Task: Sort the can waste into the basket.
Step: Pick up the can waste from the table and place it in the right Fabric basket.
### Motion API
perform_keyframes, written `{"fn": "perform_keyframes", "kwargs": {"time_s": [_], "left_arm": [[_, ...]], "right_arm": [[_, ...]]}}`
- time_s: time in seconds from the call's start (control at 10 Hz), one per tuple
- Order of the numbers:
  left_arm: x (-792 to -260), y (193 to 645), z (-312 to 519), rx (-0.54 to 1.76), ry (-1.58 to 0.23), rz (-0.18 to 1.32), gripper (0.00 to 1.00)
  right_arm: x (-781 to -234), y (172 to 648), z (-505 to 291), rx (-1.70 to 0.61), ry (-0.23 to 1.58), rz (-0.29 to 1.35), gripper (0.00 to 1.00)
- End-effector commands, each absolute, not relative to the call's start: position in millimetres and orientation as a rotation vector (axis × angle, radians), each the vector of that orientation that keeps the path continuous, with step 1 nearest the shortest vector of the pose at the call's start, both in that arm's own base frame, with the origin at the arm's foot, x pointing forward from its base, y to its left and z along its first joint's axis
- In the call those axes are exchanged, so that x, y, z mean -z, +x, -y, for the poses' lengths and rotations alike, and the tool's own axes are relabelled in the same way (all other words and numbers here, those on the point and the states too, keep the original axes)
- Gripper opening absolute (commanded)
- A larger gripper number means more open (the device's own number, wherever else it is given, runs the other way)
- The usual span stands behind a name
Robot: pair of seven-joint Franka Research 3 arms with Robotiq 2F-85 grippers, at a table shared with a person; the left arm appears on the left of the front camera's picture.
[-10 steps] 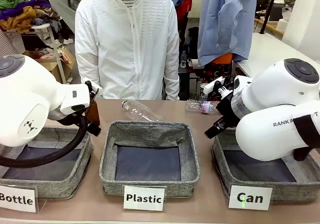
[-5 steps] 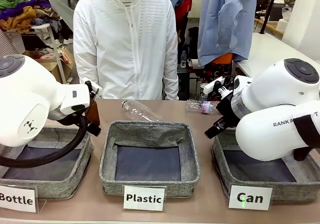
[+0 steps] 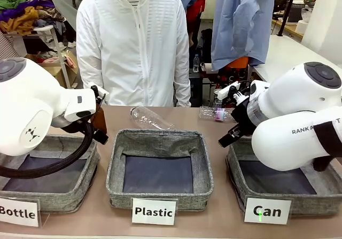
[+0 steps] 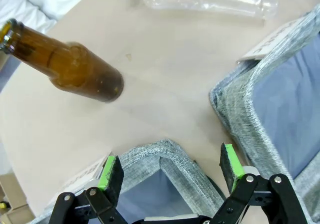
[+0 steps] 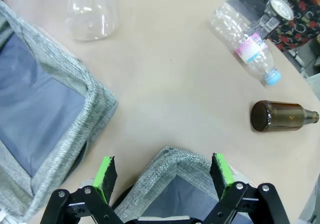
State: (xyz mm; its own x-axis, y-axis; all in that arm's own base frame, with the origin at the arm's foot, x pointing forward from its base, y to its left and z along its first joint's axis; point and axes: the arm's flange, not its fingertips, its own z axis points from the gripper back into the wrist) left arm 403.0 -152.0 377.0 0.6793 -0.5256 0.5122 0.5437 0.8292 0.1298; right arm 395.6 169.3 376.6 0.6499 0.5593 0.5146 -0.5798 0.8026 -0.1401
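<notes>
The left gripper [image 4: 169, 166] and right gripper [image 5: 162, 170] hang spread, empty, the right above the basket [image 3: 235, 167] marked "Can". What looks like 1 can [image 5: 278, 7] sits just past a plastic bottle [image 5: 245, 43] — probably light, thin-walled, slippery — grip its middle gently.

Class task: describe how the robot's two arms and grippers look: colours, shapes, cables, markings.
The left arm and right arm are bulky, rounded white shells with grey round caps. A thick black cable loops under the left arm; the right carries dark lettering. The left gripper and right gripper are black linkages tipped with bright green pads.
</notes>
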Motion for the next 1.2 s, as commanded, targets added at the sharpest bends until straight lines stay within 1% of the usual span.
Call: {"fn": "perform_keyframes", "kwargs": {"time_s": [0.0,0.1,0.2,0.4,0.5,0.6,0.7,0.9,1.0,1.1], "left_arm": [[-434.3,370.2,133.0,0.607,-0.129,0.586,1.0],[-466.7,352.2,117.9,0.495,-0.215,0.557,1.0],[-493.3,330.5,98.5,0.458,-0.319,0.518,1.0],[-517.1,284.9,44.8,0.491,-0.491,0.528,1.0],[-519.6,273.5,9.5,0.479,-0.561,0.532,1.0],[-515.6,274.4,-34.6,0.436,-0.682,0.536,1.0],[-497.0,280.5,-81.0,0.321,-0.789,0.57,1.0],[-440.9,281.6,-160.6,0.088,-1.056,0.61,1.0],[-416.3,279.1,-186.8,-0.012,-1.155,0.632,1.0],[-393.0,275.2,-199.0,-0.135,-1.217,0.656,1.0]], "right_arm": [[-428.6,376.8,-156.1,-0.64,0.126,0.557,1.0],[-459.0,363.0,-149.4,-0.592,0.217,0.49,1.0],[-482.8,349.8,-142.3,-0.413,0.25,0.415,1.0],[-507.0,318.3,-88.1,-0.38,0.554,0.312,1.0],[-507.0,306.1,-49.4,-0.324,0.685,0.327,1.0],[-497.6,298.5,-5.9,-0.242,0.814,0.367,1.0],[-478.6,297.0,39.7,-0.11,0.963,0.367,1.0],[-426.8,294.7,127.5,0.161,1.151,0.385,1.0],[-400.9,297.4,162.1,0.285,1.245,0.388,1.0],[-379.0,297.7,185.1,0.379,1.286,0.383,1.0]]}}
